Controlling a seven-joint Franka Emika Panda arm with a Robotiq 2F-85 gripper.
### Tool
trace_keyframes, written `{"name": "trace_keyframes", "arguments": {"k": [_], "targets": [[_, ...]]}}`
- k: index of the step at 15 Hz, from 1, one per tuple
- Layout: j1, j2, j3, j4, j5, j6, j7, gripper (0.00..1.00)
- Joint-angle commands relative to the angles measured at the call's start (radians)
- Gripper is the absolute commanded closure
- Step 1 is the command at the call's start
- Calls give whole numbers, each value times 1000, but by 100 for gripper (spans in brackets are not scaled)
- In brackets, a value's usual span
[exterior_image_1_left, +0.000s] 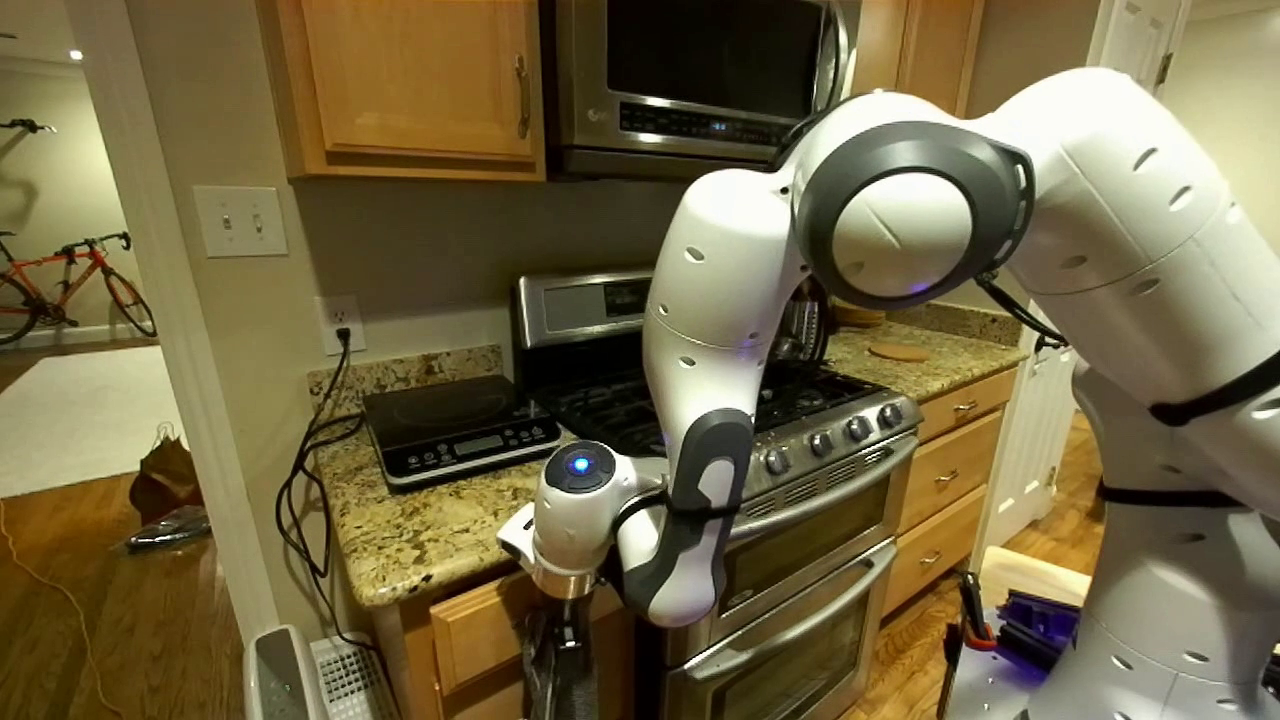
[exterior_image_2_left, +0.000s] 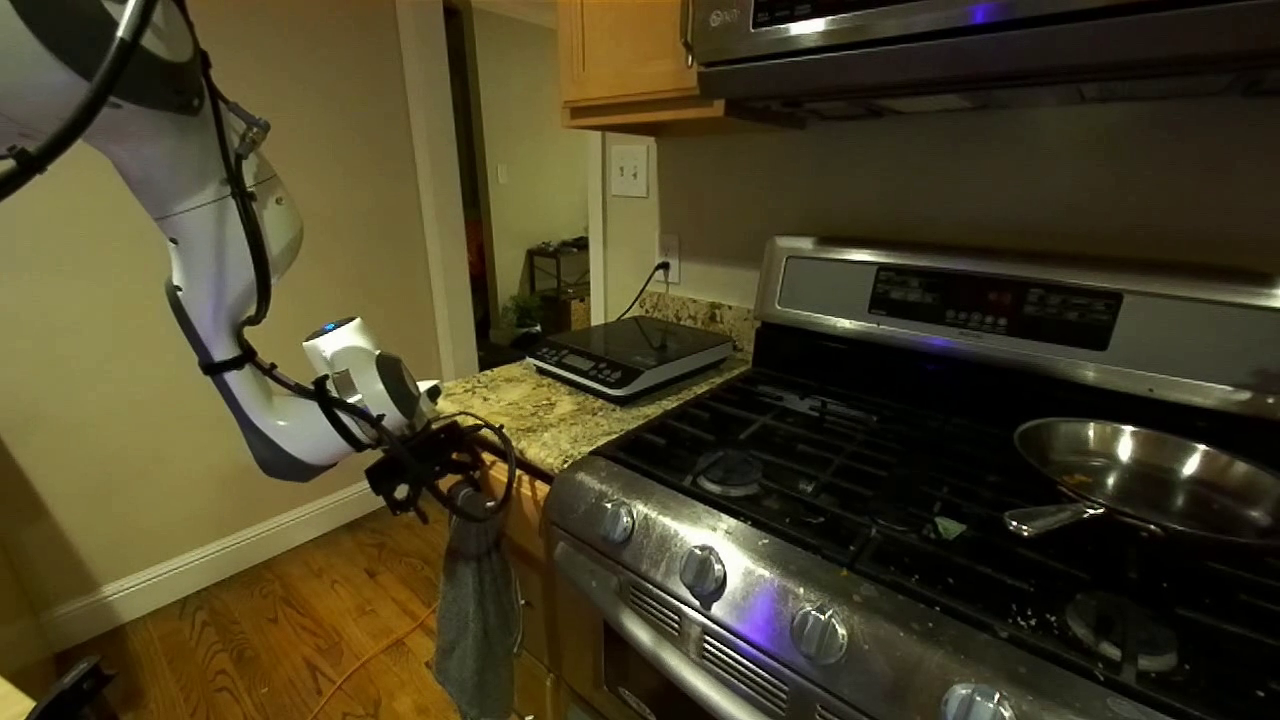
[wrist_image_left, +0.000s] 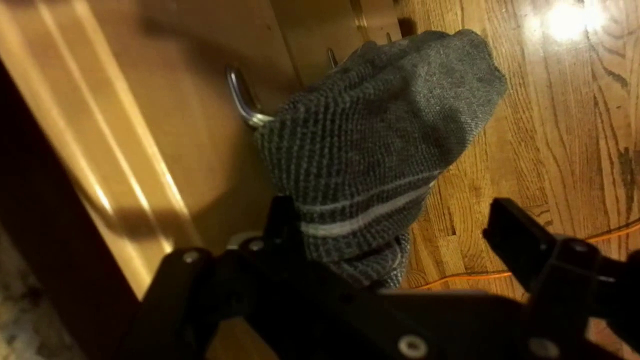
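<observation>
A grey knit towel (wrist_image_left: 380, 135) with pale stripes hangs down in front of the wooden cabinet fronts. In the wrist view my gripper (wrist_image_left: 395, 215) is open, its fingers wide apart. The left finger is right up against the towel's edge, while a gap with floor behind it separates the towel from the right finger. Whether finger and cloth touch, I cannot tell. A curved metal handle (wrist_image_left: 240, 95) runs in behind the towel, so how the cloth is hung is hidden. In an exterior view the towel (exterior_image_2_left: 475, 610) hangs below the dark gripper (exterior_image_2_left: 455, 480), beside the stove.
The granite counter (exterior_image_1_left: 440, 535) edge lies just above the gripper, with a portable cooktop (exterior_image_1_left: 460, 430) on it. A wooden drawer front (exterior_image_1_left: 490, 630) is under that edge. Beside it stands the stove (exterior_image_2_left: 700, 570), bearing a steel pan (exterior_image_2_left: 1150, 480). An orange cord (wrist_image_left: 465, 276) crosses the floor.
</observation>
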Motion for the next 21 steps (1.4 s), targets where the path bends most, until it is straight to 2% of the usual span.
{"name": "trace_keyframes", "arguments": {"k": [1, 11, 12, 14, 21], "targets": [[21, 32, -32, 2, 25, 44, -28, 28], [-12, 11, -14, -17, 61, 69, -51, 90], [-16, 11, -11, -15, 67, 66, -57, 92], [-17, 4, -3, -27, 72, 69, -75, 90], [77, -36, -42, -154, 86, 130, -82, 89]]}}
